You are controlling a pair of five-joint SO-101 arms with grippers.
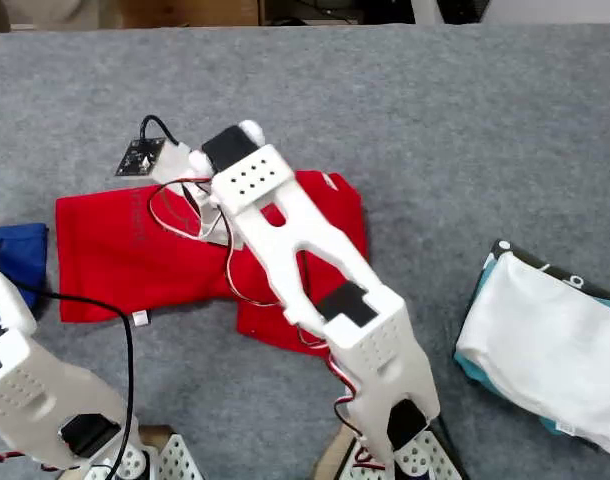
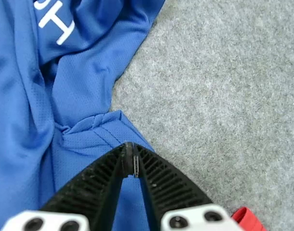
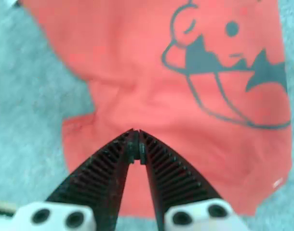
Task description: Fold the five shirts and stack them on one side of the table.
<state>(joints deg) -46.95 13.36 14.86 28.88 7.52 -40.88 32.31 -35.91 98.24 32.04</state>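
Observation:
A red shirt (image 1: 115, 250) lies spread left of the table's middle, its printed cartoon figure (image 3: 219, 72) facing up. My right arm (image 1: 285, 240) stretches over it from the near edge. The right gripper (image 3: 136, 144) hangs just above the red cloth (image 3: 132, 82) with its jaws shut and nothing visibly between them. A blue shirt (image 1: 20, 255) lies crumpled at the far left edge. My left gripper (image 2: 130, 162) sits over the blue fabric (image 2: 41, 96) beside a small fold, jaws shut. A white folded shirt (image 1: 545, 340) rests at the right.
The white shirt lies on a teal one (image 1: 482, 290) near the right edge. Grey cloth (image 1: 435, 120) covers the table, bare across the far half. A corner of red shirt (image 2: 246, 217) shows beside the left gripper. The left arm's base (image 1: 45, 400) stands at the near left.

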